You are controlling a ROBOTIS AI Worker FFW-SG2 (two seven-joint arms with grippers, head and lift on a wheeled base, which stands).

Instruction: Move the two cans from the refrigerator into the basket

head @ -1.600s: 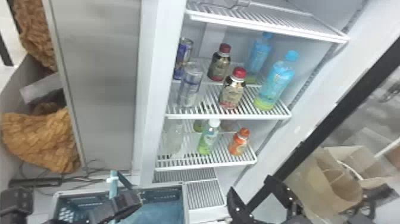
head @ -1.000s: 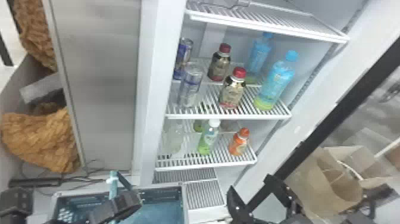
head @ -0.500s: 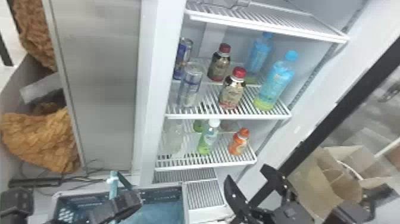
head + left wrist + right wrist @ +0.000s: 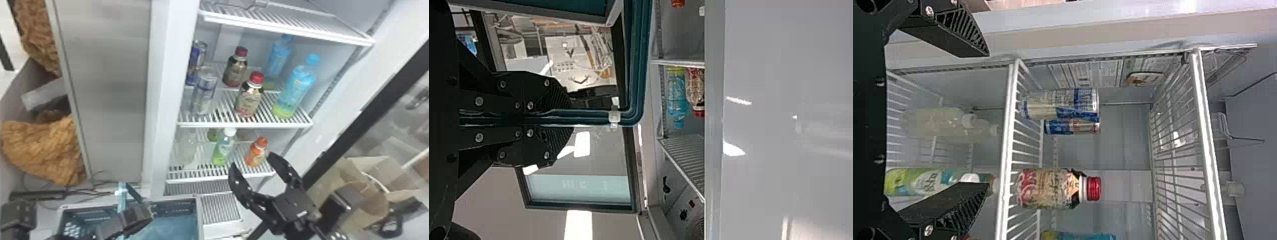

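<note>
Cans (image 4: 204, 92) stand on a refrigerator (image 4: 170, 63) shelf (image 4: 245, 125) in the head view; my right gripper (image 4: 252, 160) is spread below them, my left (image 4: 139, 217) over the basket (image 4: 178, 209). Left wrist view: my left pinches a teal bar (image 4: 584, 118). Right wrist view: both cans lie beyond my parted fingers (image 4: 960, 30).

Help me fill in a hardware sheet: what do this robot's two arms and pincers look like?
The left pincer and right pincer look alike: black, each with two fingers that have ridges near the tips, and round silver-coloured screws. The left arm and right arm are black too, with boxy sections.
</note>
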